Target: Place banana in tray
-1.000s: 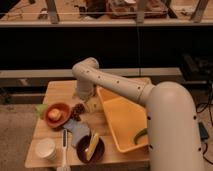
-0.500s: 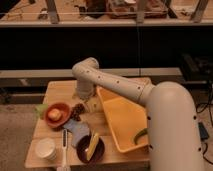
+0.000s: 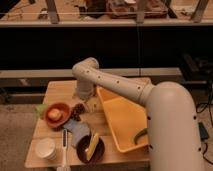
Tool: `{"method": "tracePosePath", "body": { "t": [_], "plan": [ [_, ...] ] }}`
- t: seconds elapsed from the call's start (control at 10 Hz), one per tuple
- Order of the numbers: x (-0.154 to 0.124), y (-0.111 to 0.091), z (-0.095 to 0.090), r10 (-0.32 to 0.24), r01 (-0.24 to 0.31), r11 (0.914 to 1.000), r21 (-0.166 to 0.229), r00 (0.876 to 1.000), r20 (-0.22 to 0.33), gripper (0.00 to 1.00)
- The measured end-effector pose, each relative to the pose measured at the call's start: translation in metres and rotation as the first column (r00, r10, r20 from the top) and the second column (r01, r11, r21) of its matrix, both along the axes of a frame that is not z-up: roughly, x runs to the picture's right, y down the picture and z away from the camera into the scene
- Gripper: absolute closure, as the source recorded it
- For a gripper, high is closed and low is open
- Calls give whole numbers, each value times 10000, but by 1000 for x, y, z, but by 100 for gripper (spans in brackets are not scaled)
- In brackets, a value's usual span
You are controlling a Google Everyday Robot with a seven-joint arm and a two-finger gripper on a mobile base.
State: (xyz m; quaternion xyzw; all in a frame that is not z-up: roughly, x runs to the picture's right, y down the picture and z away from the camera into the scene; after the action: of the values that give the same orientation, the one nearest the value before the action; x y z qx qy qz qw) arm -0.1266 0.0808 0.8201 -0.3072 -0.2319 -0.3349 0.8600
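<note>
While the banana (image 3: 93, 145) lies in the dark bowl (image 3: 81, 151), the claw (image 3: 89, 103), grip unclear, hangs beside the tray (image 3: 122, 117).

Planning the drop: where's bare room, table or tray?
Tray floor mostly bare, one green item near its front-right corner. Table bare at far left, behind red bowl. Crowded front-left around banana in dark bowl. Gripper is beside tray's left wall.
</note>
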Motion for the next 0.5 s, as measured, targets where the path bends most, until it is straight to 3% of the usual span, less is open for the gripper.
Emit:
{"method": "tracePosePath", "body": {
  "t": [0.3, 0.5],
  "plan": [
    [2, 0, -6, 5, -6, 9998, 191, 10000, 66, 20],
    [6, 7, -29, -61, 55, 9984, 554, 9999, 108, 20]
  ]
}}
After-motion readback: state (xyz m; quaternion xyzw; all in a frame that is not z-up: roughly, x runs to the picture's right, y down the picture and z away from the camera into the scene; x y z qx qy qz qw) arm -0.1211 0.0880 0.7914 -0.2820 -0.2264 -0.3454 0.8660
